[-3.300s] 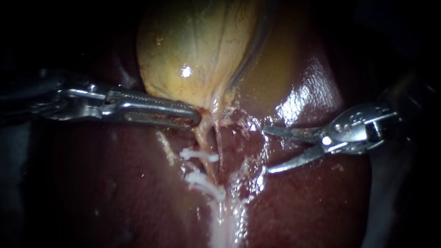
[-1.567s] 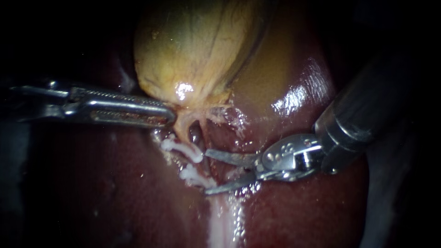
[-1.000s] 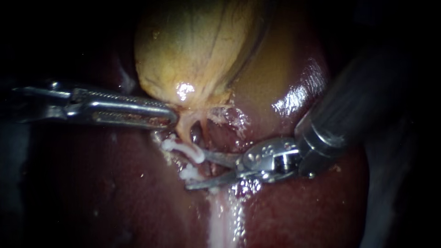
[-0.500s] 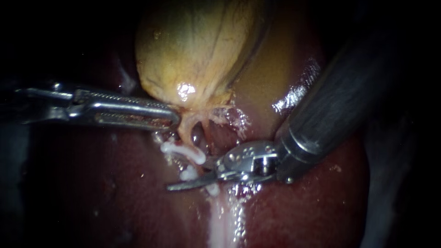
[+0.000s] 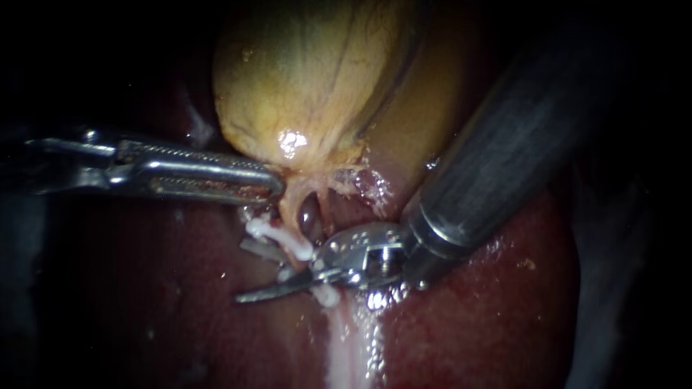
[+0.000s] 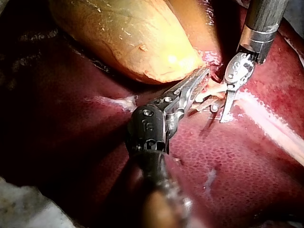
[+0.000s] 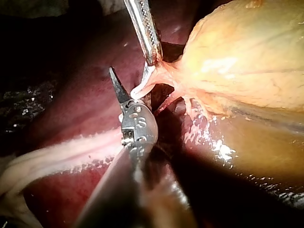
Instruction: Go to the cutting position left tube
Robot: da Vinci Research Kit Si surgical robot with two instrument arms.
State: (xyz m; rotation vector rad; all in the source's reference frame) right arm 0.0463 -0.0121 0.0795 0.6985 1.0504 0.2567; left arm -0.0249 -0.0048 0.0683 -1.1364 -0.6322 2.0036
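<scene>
Glistening dark-red liver (image 5: 180, 310) filled the background beneath the yellow gallbladder (image 5: 303, 79), whose neck the left instrument (image 5: 276, 190) held in its clenched hand, while the right instrument (image 5: 242, 272) spread its released hand astride the left tube (image 5: 290, 209) between white clips (image 5: 280, 237).

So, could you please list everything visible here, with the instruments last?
gallbladder: one, yellow-tan, above the instruments
liver: one, dark red, underneath everything
left tube: one, pale tan, below the gallbladder's neck
clips: at least two, white, across the left tube
pale strip: one, whitish, running on down the liver
left instrument: one, silver, jaws shut on the gallbladder at its neck
right instrument: one, silver with dark shaft, blades open at the clipped left tube
</scene>
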